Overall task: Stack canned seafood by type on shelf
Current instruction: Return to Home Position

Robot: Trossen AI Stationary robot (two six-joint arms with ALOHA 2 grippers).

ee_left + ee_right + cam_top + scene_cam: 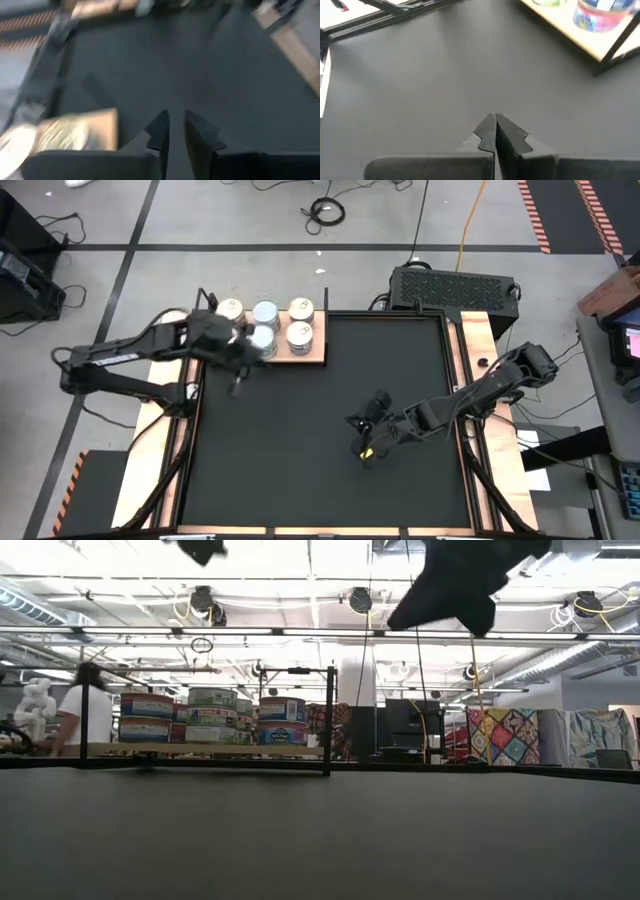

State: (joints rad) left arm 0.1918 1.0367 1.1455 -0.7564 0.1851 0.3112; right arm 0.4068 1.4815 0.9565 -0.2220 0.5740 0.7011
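Shelf (315, 356) lies in the far left corner of the black mat (300, 450); the rest of the mat is open for moving. From above I count six can stacks (299, 335), all on the shelf. Left gripper (238, 375) hangs just off the shelf's near edge, fingers a slit apart, empty. Right gripper (365, 448) is mid-mat, pinched closed, empty. A person (85, 705) stands in the room behind.

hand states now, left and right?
Left hand: slightly open, empty, beside the shelf.
Right hand: shut, empty, over the black mat.
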